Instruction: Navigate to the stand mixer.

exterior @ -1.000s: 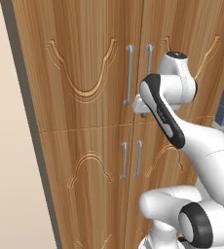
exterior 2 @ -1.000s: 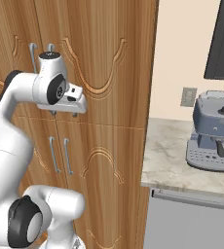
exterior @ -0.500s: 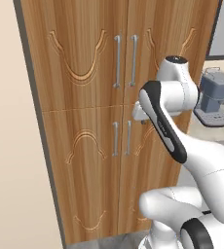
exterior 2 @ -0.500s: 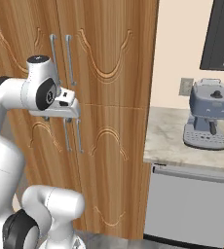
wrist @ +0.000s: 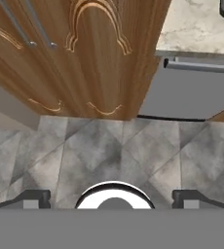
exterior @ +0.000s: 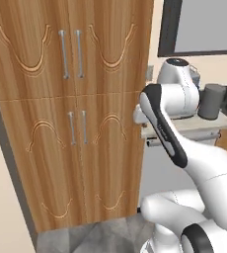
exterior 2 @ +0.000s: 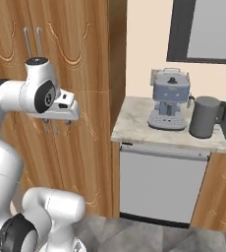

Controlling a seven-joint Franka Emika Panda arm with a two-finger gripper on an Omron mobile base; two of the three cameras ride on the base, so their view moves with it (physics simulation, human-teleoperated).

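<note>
The stand mixer with its red head is out of view. My gripper (wrist: 111, 199) hangs over the grey tiled floor and is open, its two dark fingertips (wrist: 36, 198) far apart with nothing between them. In the right base view the hand (exterior 2: 66, 106) is held in front of the tall wooden cabinet (exterior 2: 75, 64). In the left base view the hand (exterior: 138, 115) sits at the cabinet's right edge.
A boxy blue-grey coffee machine (exterior 2: 170, 98) and a grey canister (exterior 2: 205, 116) stand on the marble counter (exterior 2: 134, 123) right of the cabinet. Under the counter is a grey dishwasher front (exterior 2: 161, 184). A dark window frame (exterior 2: 203, 29) hangs above. The tall cabinet (exterior: 71, 113) is close on the left.
The whole picture has slid left in both base views, so the base has driven to the right. The counter, coffee machine and canister have come further into view. The arm keeps its pose.
</note>
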